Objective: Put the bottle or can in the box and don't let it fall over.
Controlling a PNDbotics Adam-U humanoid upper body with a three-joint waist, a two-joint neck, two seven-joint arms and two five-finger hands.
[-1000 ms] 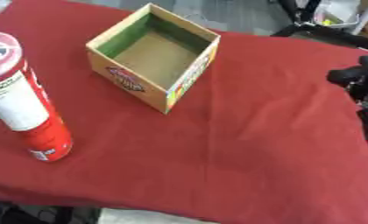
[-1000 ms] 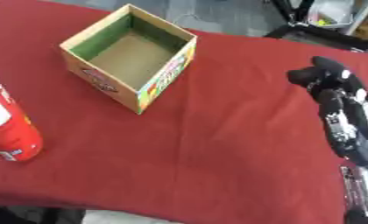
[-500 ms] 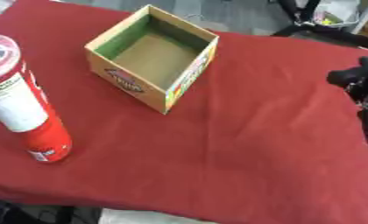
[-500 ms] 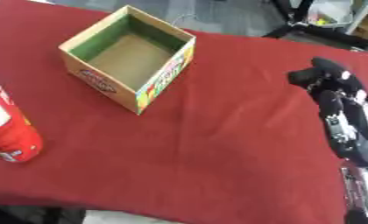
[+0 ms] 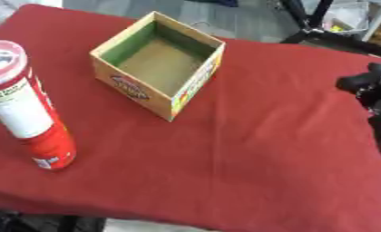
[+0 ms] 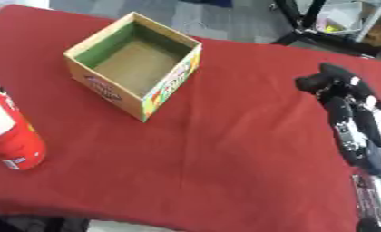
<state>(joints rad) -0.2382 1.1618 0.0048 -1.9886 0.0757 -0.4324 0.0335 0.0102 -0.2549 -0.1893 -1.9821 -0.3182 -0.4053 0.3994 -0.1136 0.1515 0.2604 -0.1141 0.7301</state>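
Both head eyes look steeply down, sharing the box (image 5: 158, 70) and red table (image 5: 249, 158).

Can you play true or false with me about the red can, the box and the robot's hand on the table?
1. The red can is standing up on the red cloth. True.
2. The can is already inside the box. False: it stands on the cloth to the left of the box, apart from it.
3. The box is open at the top and has nothing in it. True.
4. The right hand is holding the can. False: it is over at the right side of the table, far from the can, and holds nothing.
5. The box has tipped onto its side. False: it sits flat on its bottom with the opening up.
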